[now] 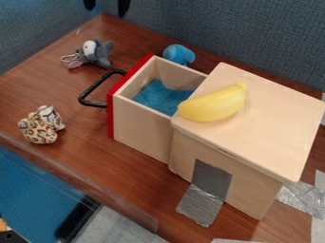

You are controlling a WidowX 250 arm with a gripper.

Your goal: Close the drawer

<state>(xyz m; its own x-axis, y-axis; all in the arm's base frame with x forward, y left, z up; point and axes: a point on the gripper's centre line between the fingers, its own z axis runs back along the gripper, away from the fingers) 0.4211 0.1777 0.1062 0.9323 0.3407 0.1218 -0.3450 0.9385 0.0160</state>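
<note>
At the top edge, left of centre, two black fingertips of my gripper (107,6) hang apart with a gap between them. The gripper is open, behind and above the drawer and touching nothing. The wooden drawer (143,130) stands pulled out to the left of its cabinet (273,123). It has a red front (130,75) with a black handle (86,95) on its outer side. Inside the drawer lies a blue cloth (158,97).
A yellow banana (215,103) lies on the cabinet top. A grey plush toy (95,53) and a leopard-spotted toy (41,128) are left of the drawer, a blue toy (179,54) behind it. Silver tape (203,204) runs from cabinet to table. A clear barrier (82,182) borders the front edge.
</note>
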